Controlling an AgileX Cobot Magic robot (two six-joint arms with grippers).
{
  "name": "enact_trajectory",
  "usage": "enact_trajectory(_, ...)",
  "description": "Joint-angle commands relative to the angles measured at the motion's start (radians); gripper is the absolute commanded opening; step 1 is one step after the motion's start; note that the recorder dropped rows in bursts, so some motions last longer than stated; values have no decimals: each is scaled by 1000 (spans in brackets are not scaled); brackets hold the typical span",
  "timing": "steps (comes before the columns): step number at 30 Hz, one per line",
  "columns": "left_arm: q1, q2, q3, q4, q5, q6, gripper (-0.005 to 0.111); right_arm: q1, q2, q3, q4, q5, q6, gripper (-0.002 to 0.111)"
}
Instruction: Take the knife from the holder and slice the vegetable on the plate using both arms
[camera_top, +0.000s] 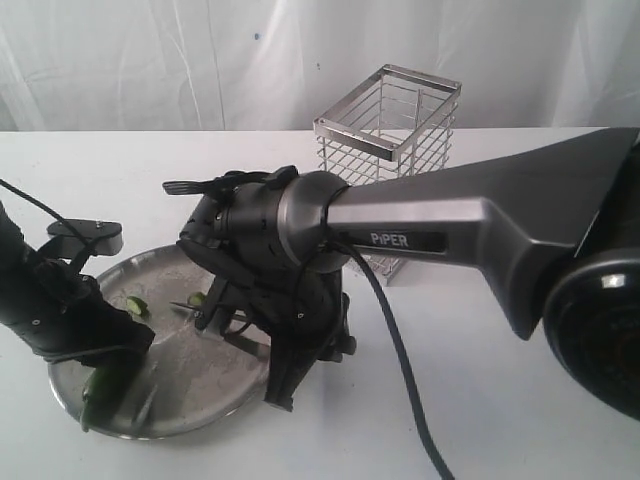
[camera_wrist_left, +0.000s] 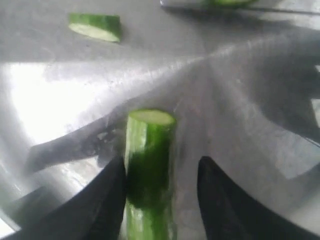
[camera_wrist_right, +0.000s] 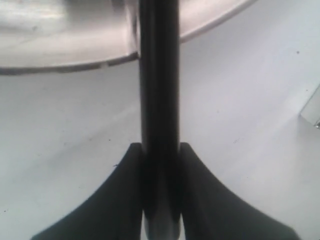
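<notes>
Left pincer (camera_wrist_left: 161, 170) parted around dark green cut cucumber (camera_wrist_left: 149, 145) on shiny round steel plate (camera_wrist_left: 250, 150), gap one side; right pincer (camera_wrist_right: 160, 150) clamps slim black knife (camera_wrist_right: 159, 85) by handle.

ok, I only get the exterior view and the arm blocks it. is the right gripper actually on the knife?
Observer: Yes. In the right wrist view the right gripper is clamped on the knife handle.
Operator: Left gripper gripping the cucumber?
Observer: No. The cucumber sits between its fingers. One touches it, the other stands clear.
Operator: Cut end clean?
Observer: The cut end is flat and pale, and it points away from the gripper.
</notes>
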Motion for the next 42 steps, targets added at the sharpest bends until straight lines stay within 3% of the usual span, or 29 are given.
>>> enact_trajectory(1, 3, -20, 9, -59, 36, 9, 50, -8, -16, -13, 40, 4, 14, 0)
enact_trajectory(10, 3, -114, 9, -117, 21, 77, 50, -8, -16, -13, 143, 4, 16, 0)
enact_trajectory(17, 3, -159, 9, -117, 27, 77, 50, -8, 2, -13, 263, -93, 9, 0)
enact_trajectory(32, 3, -170, 9, -117, 22, 77, 50, -8, 37, -47, 280, -158, 9, 0)
enact_trajectory(42, 3, -170, 9, -124, 21, 77, 50, -8, 34, -92, 280, -119, 7, 21)
